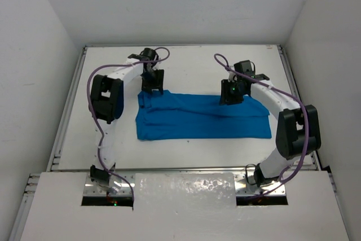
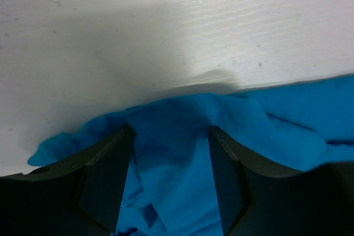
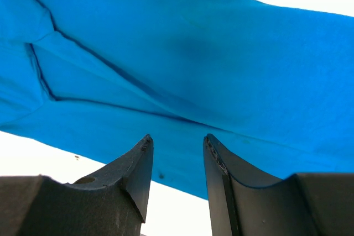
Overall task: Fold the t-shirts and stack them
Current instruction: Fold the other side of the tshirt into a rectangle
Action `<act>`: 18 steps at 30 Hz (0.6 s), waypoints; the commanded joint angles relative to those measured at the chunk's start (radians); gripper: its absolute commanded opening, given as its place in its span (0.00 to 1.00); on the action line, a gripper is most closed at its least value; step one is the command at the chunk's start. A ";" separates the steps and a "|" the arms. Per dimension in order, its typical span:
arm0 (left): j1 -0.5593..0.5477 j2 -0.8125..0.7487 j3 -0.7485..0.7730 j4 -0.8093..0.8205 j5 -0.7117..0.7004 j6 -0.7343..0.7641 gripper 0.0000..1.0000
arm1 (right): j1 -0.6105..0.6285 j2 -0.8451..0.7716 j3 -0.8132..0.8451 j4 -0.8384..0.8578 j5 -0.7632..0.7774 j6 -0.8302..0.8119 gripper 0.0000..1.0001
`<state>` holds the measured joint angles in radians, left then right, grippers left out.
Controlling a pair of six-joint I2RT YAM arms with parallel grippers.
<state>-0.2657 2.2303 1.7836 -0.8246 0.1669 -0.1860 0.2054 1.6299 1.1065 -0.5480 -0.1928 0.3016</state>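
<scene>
The bright blue t-shirt (image 1: 200, 117) lies folded into a long band across the middle of the white table (image 1: 192, 66). At its far left corner, my left gripper (image 1: 152, 84) is down on the cloth and open, its jaws standing wide apart. A bunched ridge of the t-shirt (image 2: 171, 153) fills the gap between them. My right gripper (image 1: 232, 95) hovers over the far right part of the shirt, also open. Nothing sits between its fingertips (image 3: 145, 147), and the t-shirt (image 3: 182, 70) lies flat beneath with a sleeve seam showing.
White walls close in the table on the left, back and right. A raised rail (image 1: 65, 111) runs along the table's left side and another (image 1: 296, 94) along its right. A white cover plate (image 1: 186, 190) spans the near edge between the arm bases.
</scene>
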 commanded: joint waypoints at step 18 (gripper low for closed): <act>-0.027 -0.175 -0.104 0.146 0.057 -0.015 0.00 | -0.021 -0.021 -0.010 0.029 -0.003 -0.021 0.40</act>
<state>-0.2863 2.1986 1.7042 -0.7380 0.2008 -0.1913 0.1890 1.6299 1.1046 -0.5472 -0.1913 0.2901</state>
